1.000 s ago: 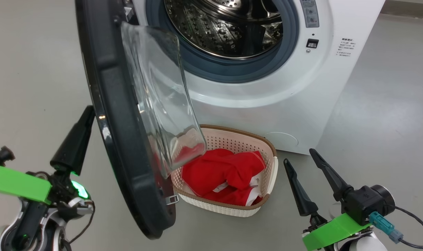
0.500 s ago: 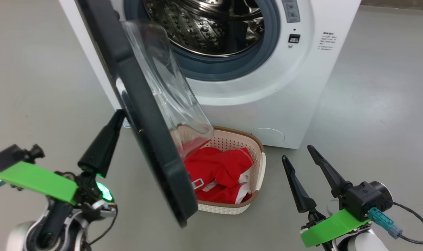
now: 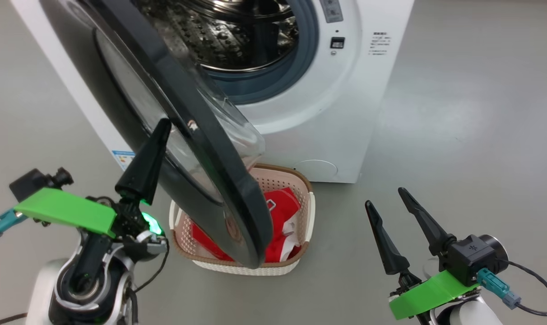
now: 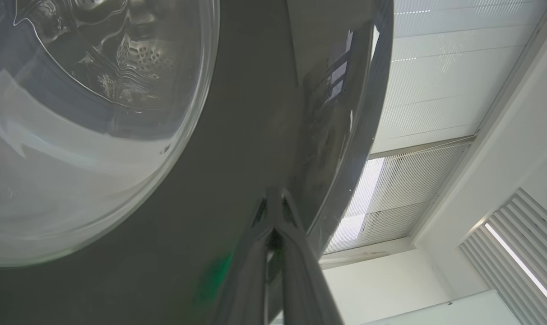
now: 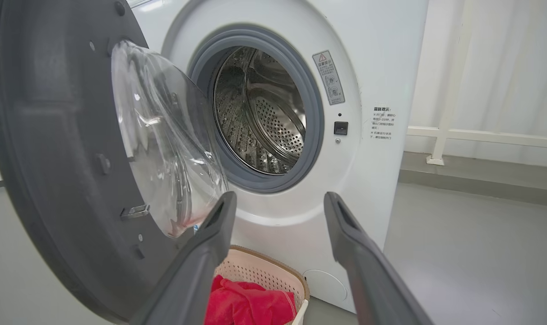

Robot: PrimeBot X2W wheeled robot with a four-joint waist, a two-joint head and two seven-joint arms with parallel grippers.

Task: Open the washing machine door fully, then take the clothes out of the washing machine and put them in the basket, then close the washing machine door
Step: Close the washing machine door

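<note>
Clothes (image 3: 282,205) lie in the basket (image 3: 237,268) on the floor. The left end effector (image 3: 163,124), pressed together, has moved up against the washing machine door (image 3: 228,189), swinging it partway shut. The right end effector (image 3: 385,197) waits spread, near right. Only the closing looks left to do.

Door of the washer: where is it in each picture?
Head view: door, upper left to centre, tilted.
Left wrist view: door, left and middle, very close.
Right wrist view: door, left side, inner face showing.
Shared landmark: steel drum, seen through the glass in the left wrist view.
</note>
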